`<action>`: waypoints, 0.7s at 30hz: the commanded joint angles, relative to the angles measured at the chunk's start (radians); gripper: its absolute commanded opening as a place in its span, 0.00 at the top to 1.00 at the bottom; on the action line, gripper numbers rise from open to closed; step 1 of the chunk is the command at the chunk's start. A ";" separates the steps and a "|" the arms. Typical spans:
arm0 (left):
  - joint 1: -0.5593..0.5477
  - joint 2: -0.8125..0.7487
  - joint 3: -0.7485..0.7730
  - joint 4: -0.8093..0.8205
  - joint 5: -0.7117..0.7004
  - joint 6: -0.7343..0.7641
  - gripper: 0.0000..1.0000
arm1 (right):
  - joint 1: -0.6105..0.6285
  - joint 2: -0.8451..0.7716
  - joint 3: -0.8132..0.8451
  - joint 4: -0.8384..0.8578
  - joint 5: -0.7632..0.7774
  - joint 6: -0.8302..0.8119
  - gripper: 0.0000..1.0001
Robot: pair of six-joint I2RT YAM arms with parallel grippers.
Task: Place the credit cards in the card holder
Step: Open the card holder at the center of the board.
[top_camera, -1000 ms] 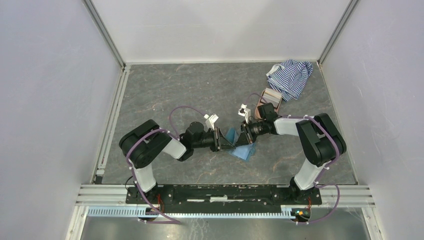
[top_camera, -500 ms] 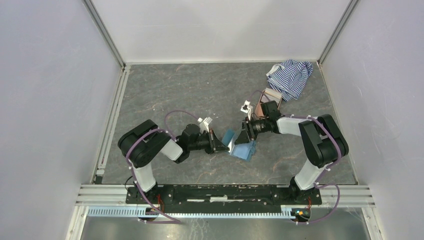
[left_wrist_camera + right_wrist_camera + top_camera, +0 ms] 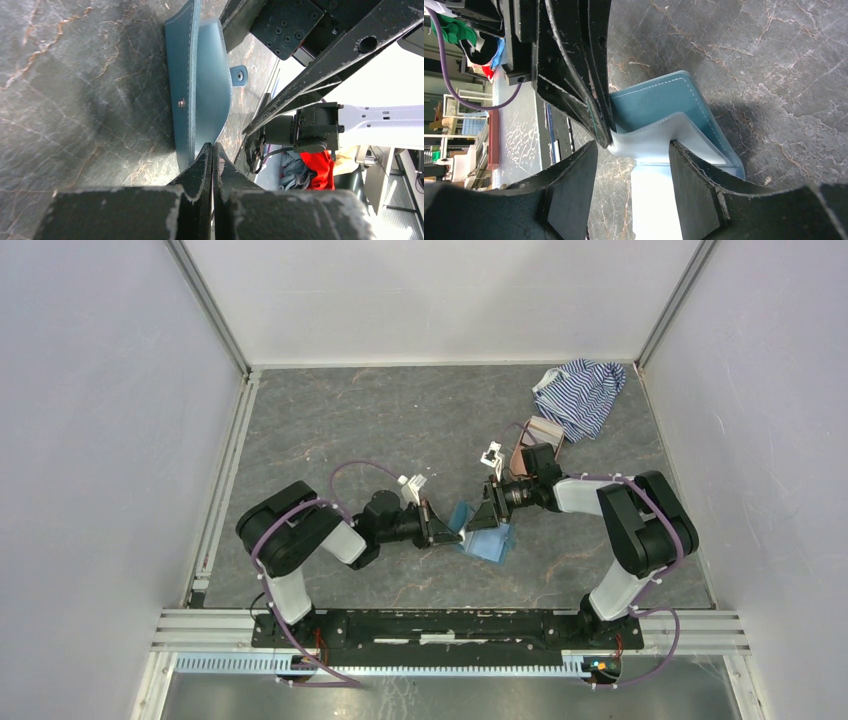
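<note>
Over the last second, the left jaws have been brought shut on one edge of the card holder (image 3: 488, 540), and that flap is now raised a little off the tabletop (image 3: 380, 420). The right jaws, narrower before, are now spread wide.

In the left wrist view, black tapered fingers (image 3: 200, 167) are seen pressed together on the rim of the teal flap. Its smooth, leather-like skin is edged with a stitched seam, marked by a small metal stud (image 3: 181, 102) and ended by a rounded snap tab (image 3: 239, 75).

The holder is laid open near the middle of the grey, marble-veined tabletop, between the two arms. Its paler blue inside (image 3: 654, 140) is bent in a soft fold between the parted right fingers (image 3: 569, 195); whether it is touched by them cannot be told.

At the far right rear, a blue-white striped cloth (image 3: 580, 395) is crumpled.
</note>
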 commanded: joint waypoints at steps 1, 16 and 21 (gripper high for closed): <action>-0.033 -0.020 0.003 0.045 -0.048 -0.007 0.98 | 0.003 -0.013 0.019 -0.002 -0.011 -0.035 0.38; -0.079 -0.092 0.054 -0.187 -0.149 0.109 0.98 | -0.001 -0.011 0.029 -0.056 0.010 -0.110 0.37; -0.091 -0.090 0.069 -0.215 -0.162 0.124 0.98 | -0.011 -0.012 0.026 -0.048 0.025 -0.093 0.37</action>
